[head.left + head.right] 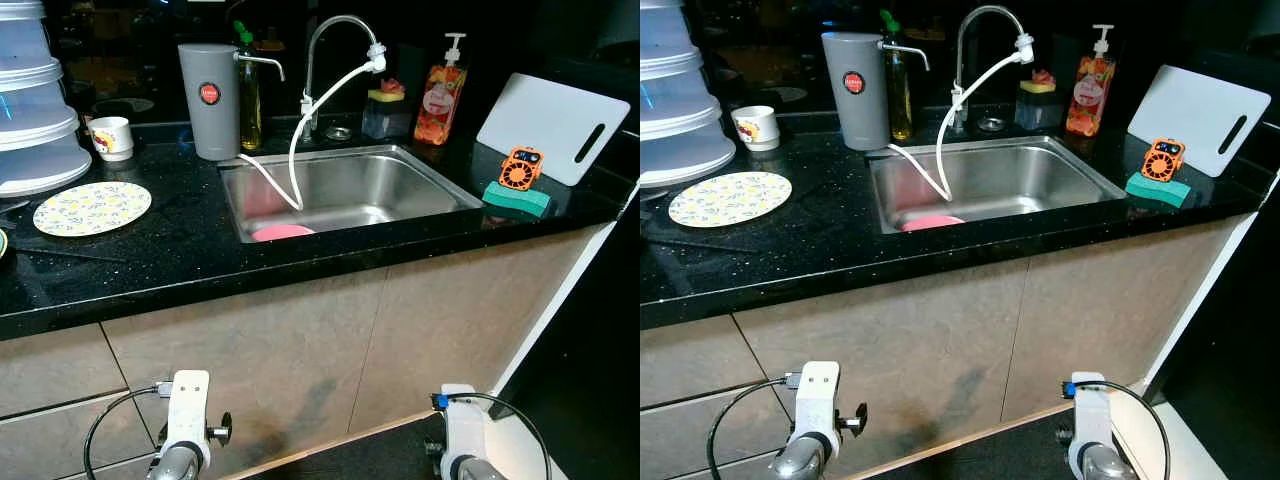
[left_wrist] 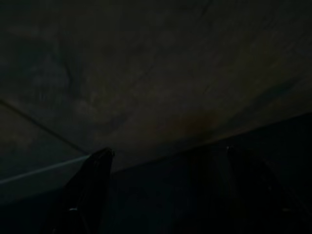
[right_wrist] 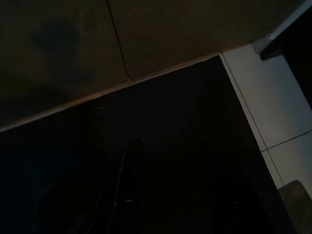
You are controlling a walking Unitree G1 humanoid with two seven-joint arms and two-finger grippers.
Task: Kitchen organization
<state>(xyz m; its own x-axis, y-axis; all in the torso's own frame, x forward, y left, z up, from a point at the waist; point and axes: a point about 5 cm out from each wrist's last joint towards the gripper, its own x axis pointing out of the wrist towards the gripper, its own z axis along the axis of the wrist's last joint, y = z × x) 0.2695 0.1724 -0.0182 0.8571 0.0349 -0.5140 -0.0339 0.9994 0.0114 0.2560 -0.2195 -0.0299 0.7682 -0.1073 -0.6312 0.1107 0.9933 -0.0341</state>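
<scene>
- Black speckled countertop (image 1: 150, 260) runs across your left eye view, above beige cabinet fronts (image 1: 300, 350).
- Steel sink (image 1: 345, 190) is set into it; a pink item (image 1: 283, 232) lies at the basin's near edge, and a white hose (image 1: 300, 140) hangs from the faucet (image 1: 335, 60) into the basin.
- Grey canister (image 1: 210, 100) stands just left of the sink, with a white mug (image 1: 112, 137) further left.
- Patterned plate (image 1: 92, 208) lies flat on the counter beside stacked clear containers (image 1: 30, 110).
- Right eye view: orange soap bottle (image 1: 1090, 95) stands behind the sink; a white cutting board (image 1: 1202, 118) leans at the right, with a green sponge (image 1: 1158, 187) and a small orange gadget (image 1: 1163, 160) in front of it.
- Both arms hang low before the cabinets.
- Left wrist view, very dark: your left gripper (image 2: 168, 161) shows two fingertips set wide apart, holding nothing.
- Right wrist view, dark: your right gripper (image 3: 165, 195) hangs over dark floor (image 3: 146, 122) near white tiles (image 3: 273, 97); you cannot tell the gap between its fingers.
</scene>
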